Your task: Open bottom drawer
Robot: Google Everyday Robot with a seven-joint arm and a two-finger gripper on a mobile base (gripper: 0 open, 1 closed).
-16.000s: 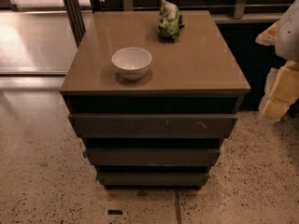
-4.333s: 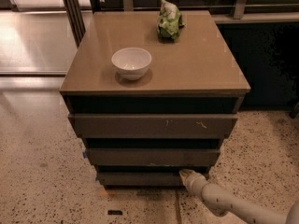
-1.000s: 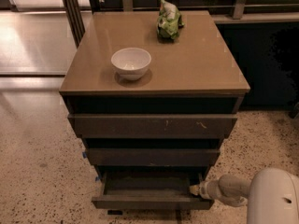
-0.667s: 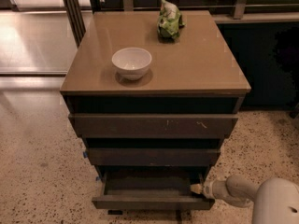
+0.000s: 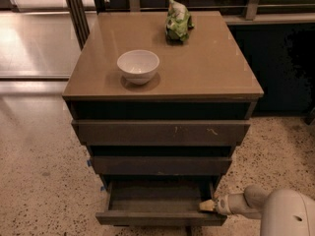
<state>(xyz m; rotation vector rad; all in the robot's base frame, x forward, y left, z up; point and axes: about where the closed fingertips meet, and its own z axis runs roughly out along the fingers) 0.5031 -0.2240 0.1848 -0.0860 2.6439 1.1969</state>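
The bottom drawer [image 5: 160, 217] of the brown cabinet stands pulled out toward me, and its inside looks bare. Its dark flat front runs along the frame's lower edge. My gripper [image 5: 207, 206] comes in from the lower right on a pale arm [image 5: 256, 204]. Its tip sits at the drawer's right end, at the rim by the front corner. The two upper drawers, the middle one [image 5: 160, 165] and the top one [image 5: 160, 132] with pale scratch marks, are closed.
A white bowl [image 5: 138, 66] and a green snack bag [image 5: 178, 21] sit on the cabinet top [image 5: 206, 68]. Speckled floor lies on both sides. A dark panel stands at the right, metal rails at the back.
The drawer was shut 4.3 s ago and now stands open. Over the last second the arm has drawn back slightly toward me, pulling the drawer a little further out.
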